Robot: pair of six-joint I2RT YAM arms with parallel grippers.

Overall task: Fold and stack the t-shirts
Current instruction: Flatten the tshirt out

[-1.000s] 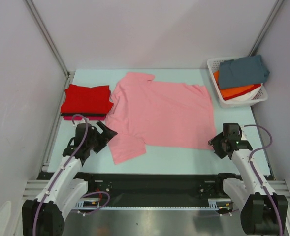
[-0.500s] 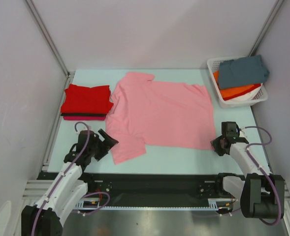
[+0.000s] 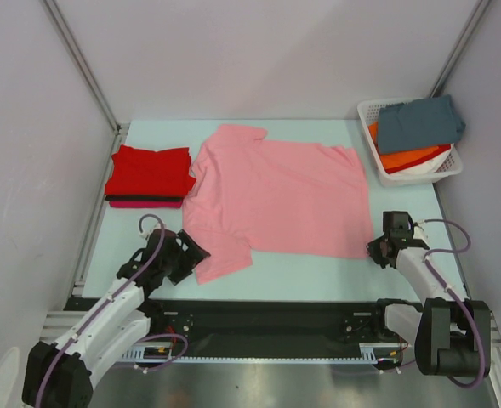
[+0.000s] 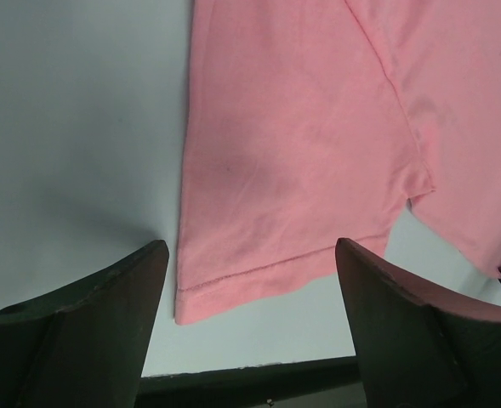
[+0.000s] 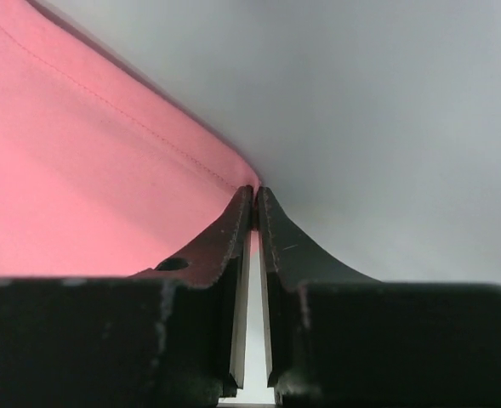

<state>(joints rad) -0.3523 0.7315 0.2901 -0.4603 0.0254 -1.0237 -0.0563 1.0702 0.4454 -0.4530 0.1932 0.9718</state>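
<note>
Pale green counter point(image 3: 318, 272), pink shirt point(image 3: 276, 191) spread flat mid-counter. Open wide, the left jaws have slid in to straddle its near-left sleeve hem. The right jaws have closed on its near-right hem corner. The first fold looks ready to start.

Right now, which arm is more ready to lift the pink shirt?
The right. The right gripper is shut and seems to be pinching the near corner of the pink shirt. The left gripper is open, with its fingers on either side of the sleeve hem, gripping nothing.

Pale table point(image 3: 318, 274): pink shirt point(image 3: 276, 191), red stack point(image 3: 150, 172), basket point(image 3: 420, 175)
</note>
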